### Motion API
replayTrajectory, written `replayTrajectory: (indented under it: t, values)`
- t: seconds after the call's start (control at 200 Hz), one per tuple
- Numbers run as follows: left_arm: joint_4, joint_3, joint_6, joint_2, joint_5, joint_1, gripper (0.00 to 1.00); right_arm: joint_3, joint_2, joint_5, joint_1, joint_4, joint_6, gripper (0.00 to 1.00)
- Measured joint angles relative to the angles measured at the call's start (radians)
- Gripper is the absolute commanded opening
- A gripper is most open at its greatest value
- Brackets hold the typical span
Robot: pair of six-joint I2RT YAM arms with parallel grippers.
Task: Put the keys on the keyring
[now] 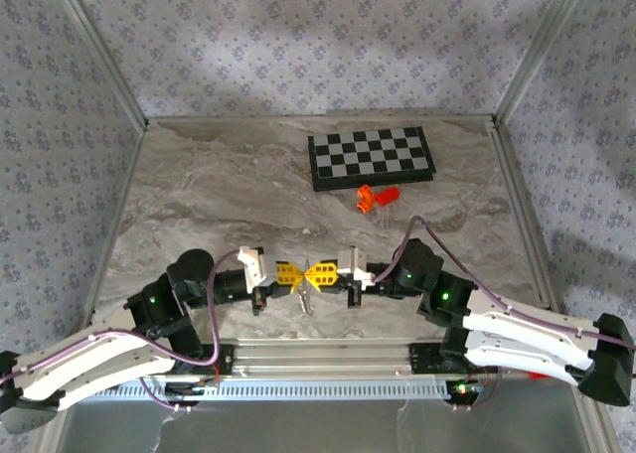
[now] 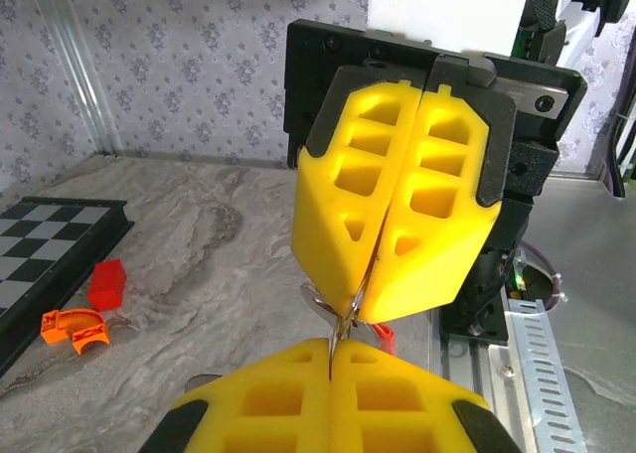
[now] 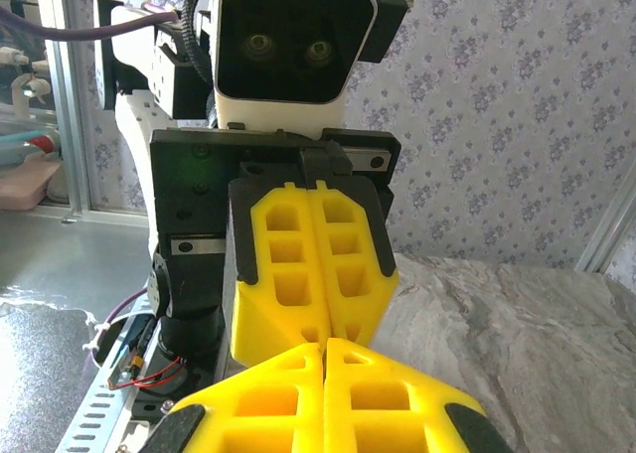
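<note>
Table (image 1: 219,205): flat top with a grey marbled finish, veining running across it.

Chessboard (image 1: 371,158): black-and-white, lying flat on the table with its dark frame squarely on the surface.

Orange plastic pieces (image 1: 366,200): curved, resting on the table just beside the chessboard's near edge.

Red block (image 1: 390,192): also just beside that near edge, close alongside the orange pieces.

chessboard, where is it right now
In the top view the chessboard lies near the table's far edge, right of centre, just beyond the orange pieces.
</note>
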Motion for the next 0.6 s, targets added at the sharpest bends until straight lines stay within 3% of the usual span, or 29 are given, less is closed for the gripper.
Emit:
replayTrajectory:
  t: [0.6]
  values:
    - [0.000, 0.001, 0.000, 0.008, 0.027, -0.003, 0.00, 0.000, -0.028, -0.026, 0.000, -0.057, -0.076, 0.00]
